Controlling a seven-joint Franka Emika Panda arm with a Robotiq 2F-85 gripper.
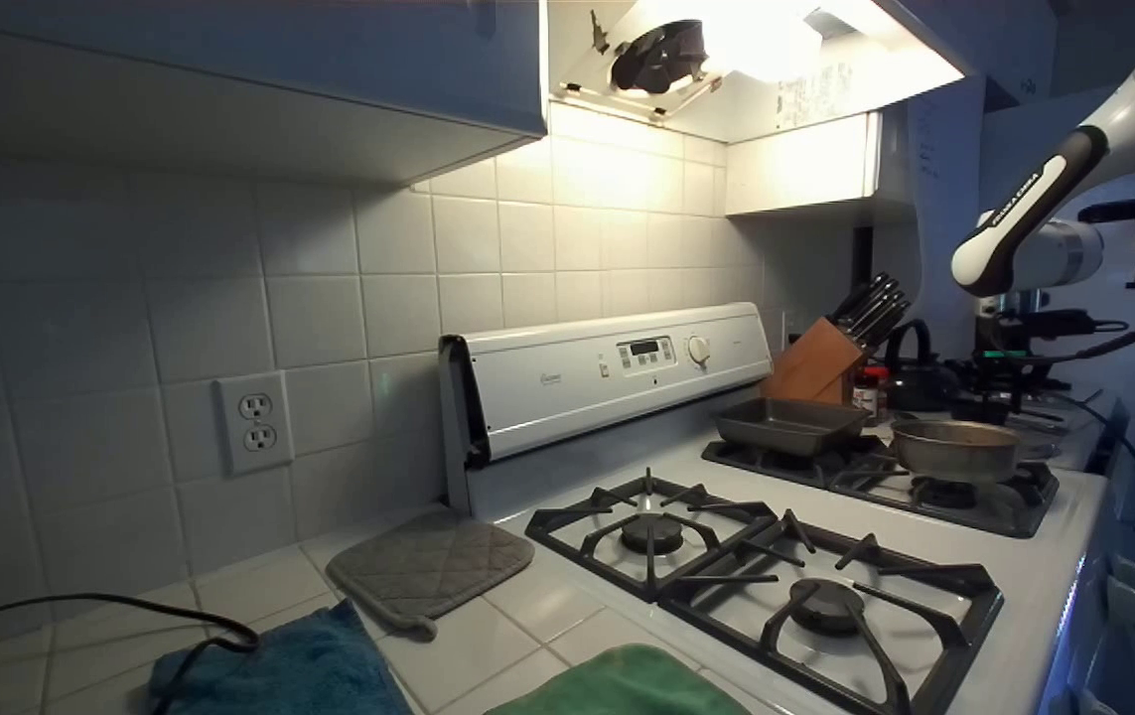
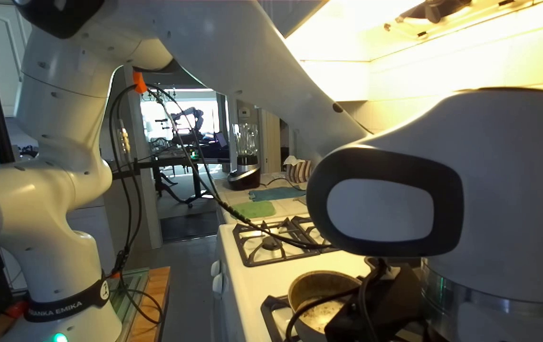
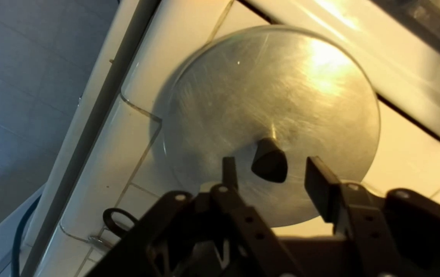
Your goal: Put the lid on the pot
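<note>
"Fingers (image 3: 322,188) apart, are they?"

"Well apart, with the black knob (image 3: 269,163) between them and a gap on either side. They hold nothing. How high the tips are above the metal, I can't tell."

"That's the knob of the lid (image 3: 281,96)?"

"Yes. It lies knob up on the tiled surface (image 3: 412,150), right beside the stove (image 3: 404,86), and in the wrist view its rim overlaps the stove's edge. There's a bright yellow glare on it. Near it I see a black loop handle (image 3: 108,220), too cut off for me to name the tool."

"So where's the pot (image 1: 959,452)?"

"Up on a front burner grate (image 1: 1029,528), uncovered. It shows in both exterior views, and in an exterior view you look right down inside."

"What's around it?"

"A dark rectangular baking pan (image 1: 790,425) just behind it on the stove, with the orange-brown knife block (image 1: 815,362) beyond."

"And further along?"

"On the surface past the stove's other end lies a quilted grey pot holder (image 1: 433,566), then a blue towel (image 1: 319,665) with a black cord (image 1: 247,638) across it, and a green cloth (image 1: 627,685) close to the stove."
</note>
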